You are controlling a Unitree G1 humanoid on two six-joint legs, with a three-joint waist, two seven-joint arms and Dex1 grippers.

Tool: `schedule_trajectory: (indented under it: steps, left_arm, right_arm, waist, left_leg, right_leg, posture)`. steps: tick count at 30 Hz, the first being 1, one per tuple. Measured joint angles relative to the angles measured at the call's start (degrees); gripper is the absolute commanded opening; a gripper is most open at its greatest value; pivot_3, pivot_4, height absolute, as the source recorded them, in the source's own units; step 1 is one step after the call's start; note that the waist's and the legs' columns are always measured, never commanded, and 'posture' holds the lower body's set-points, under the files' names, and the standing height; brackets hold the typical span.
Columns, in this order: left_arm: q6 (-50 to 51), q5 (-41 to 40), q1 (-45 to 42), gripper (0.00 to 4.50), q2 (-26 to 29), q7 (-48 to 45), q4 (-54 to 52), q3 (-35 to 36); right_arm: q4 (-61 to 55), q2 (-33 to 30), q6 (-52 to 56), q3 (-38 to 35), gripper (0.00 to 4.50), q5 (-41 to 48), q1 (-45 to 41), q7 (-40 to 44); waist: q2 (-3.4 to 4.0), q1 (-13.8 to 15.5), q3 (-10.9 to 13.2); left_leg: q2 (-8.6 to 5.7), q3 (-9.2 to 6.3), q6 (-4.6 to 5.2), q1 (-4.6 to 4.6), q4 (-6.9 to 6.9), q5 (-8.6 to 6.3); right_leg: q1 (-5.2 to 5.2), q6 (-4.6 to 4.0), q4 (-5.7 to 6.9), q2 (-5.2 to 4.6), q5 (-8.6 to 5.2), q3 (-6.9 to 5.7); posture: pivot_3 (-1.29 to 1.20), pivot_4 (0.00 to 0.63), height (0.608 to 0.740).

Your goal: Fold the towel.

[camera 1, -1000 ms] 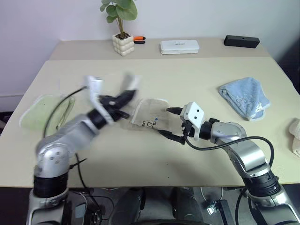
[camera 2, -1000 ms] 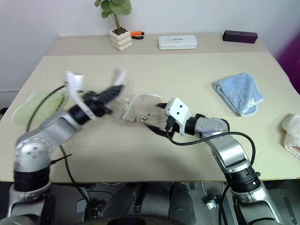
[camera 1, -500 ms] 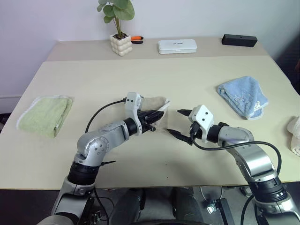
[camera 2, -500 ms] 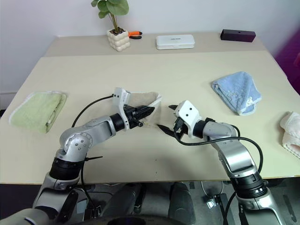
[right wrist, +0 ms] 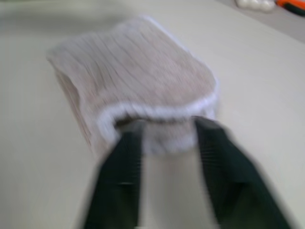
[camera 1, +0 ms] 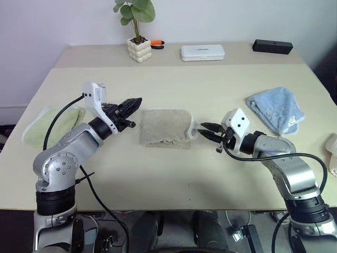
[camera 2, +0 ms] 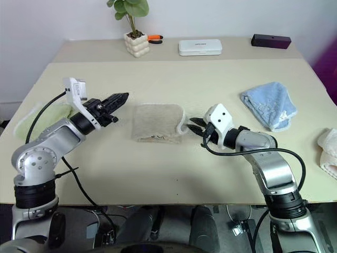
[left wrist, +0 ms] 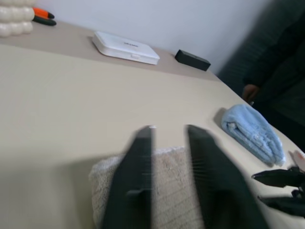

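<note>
A beige terry cloth towel with white stitched edging (camera 1: 166,127) is seen lying folded into a compact rectangle at the middle of the pale tabletop (camera 1: 174,174); the folding is judged largely done, with perhaps a final tidy left. The left gripper (camera 1: 132,103) is seen slightly open, closing, and empty, just beside the towel's left edge. The right gripper (camera 1: 209,132) is seen partly open, closing, and empty, just beside its right edge. Counted: one beige towel, one light green folded towel (camera 1: 52,126), one light blue crumpled towel (camera 1: 276,108), two grippers.
</note>
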Motion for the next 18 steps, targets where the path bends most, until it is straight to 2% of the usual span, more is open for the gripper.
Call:
schedule_trajectory:
  steps: [2,4,6,8,12,18]
  left_arm:
    - [-2.21,5.01,0.76,0.0,2.75,-2.14,0.15,-3.57]
    - [-6.94,14.7,2.08,0.0,5.08,-5.95,2.29,-11.78]
    - [-10.19,21.6,2.27,0.0,4.23,-8.63,6.04,-19.3]
    - [-12.77,26.98,2.22,0.0,4.18,-10.2,10.09,-23.38]
    - [-17.71,32.49,2.13,0.0,2.96,-13.03,14.83,-24.02]
    - [-21.35,33.68,4.7,0.0,-0.84,-14.86,16.5,-21.69]
  right_arm:
    - [0.98,2.55,1.52,0.21,0.08,0.72,-2.53,-0.6]
    - [5.31,8.72,3.19,2.53,0.08,0.55,-10.6,-2.92]
    - [8.59,13.13,4.61,5.66,0.08,-1.12,-16.21,-5.73]
    - [12.01,14.83,5.67,8.98,0.08,-3.49,-18.24,-7.4]
    - [21.08,16.61,6.6,12.78,0.08,-7.69,-18.19,-9.73]
    - [23.15,17.39,5.42,13.3,0.08,-9.65,-15.82,-10.42]
  waist:
    - [-0.01,-0.54,0.02]
    - [0.09,-1.96,-0.02]
    - [0.07,-1.97,-0.03]
    - [0.02,-1.65,-0.05]
    - [0.03,-1.67,-0.04]
    - [0.05,-1.79,-0.07]
  left_leg:
    - [0.09,0.14,-0.05,0.04,-0.04,0.03]
    - [0.16,0.3,-0.05,0.15,-0.13,0.03]
    - [0.27,0.23,-0.04,0.13,-0.13,0.03]
    - [0.32,0.1,-0.24,0.05,-0.12,0.14]
    - [0.28,0.08,-0.23,-0.06,-0.12,0.13]
    - [0.35,0.06,-0.26,0.04,-0.12,0.15]
  right_leg:
    - [-0.07,-0.01,0.02,0.03,0.01,0.03]
    - [-0.08,-0.09,0.07,0.1,0.06,0.17]
    - [-0.09,-0.13,0.07,0.28,0.08,0.24]
    - [-0.14,-0.17,0.06,0.39,0.1,0.22]
    - [-0.23,-0.17,-0.02,0.39,0.1,0.27]
    - [-0.18,-0.17,0.06,0.47,0.11,0.28]
  posture:
    - [0.0,0.15,0.74]
    - [0.0,0.15,0.74]
    - [0.0,0.15,0.74]
    - [0.0,0.15,0.74]
    - [0.0,0.15,0.74]
    - [0.0,0.15,0.74]
